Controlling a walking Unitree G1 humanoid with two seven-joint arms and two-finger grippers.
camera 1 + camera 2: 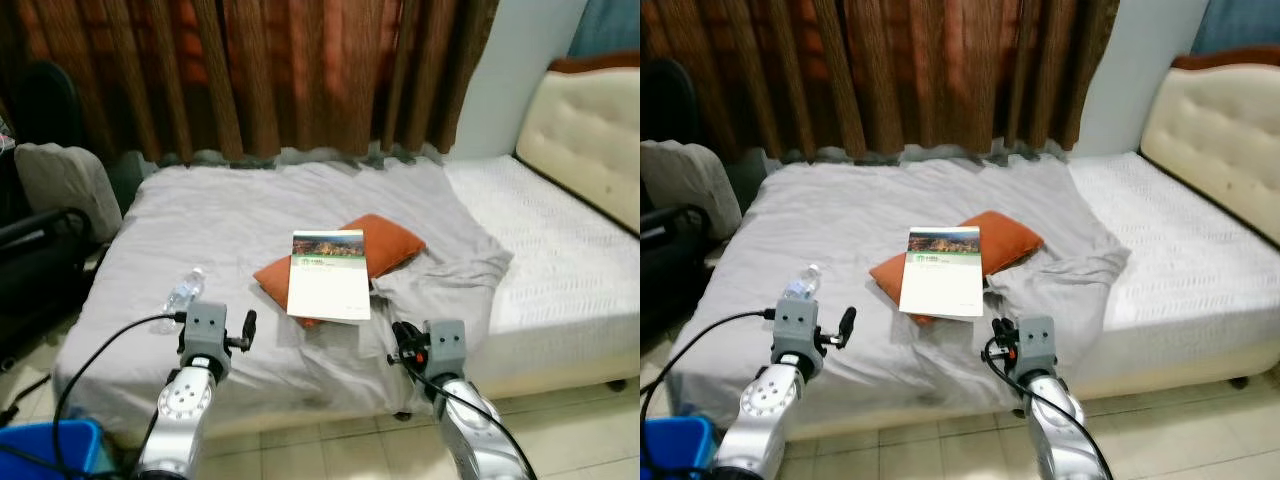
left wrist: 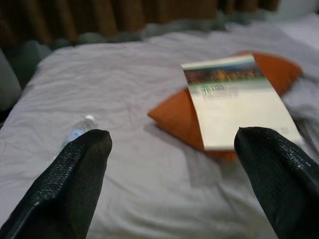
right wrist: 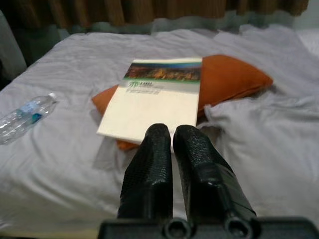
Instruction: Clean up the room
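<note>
You're facing the bed (image 1: 250,215). Book (image 1: 329,276) is lying mid-bed on the orange pillow (image 1: 385,243); water bottle (image 1: 182,291) is lying near the bed's front-left edge. Left gripper (image 2: 169,174) is hovering with fingers spread wide; right gripper (image 3: 172,149) is hovering, fingers pressed together, empty.

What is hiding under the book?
The book lies on an orange pillow, which sticks out at both sides. The pillow's middle is covered, so nothing more can be seen there.
</note>
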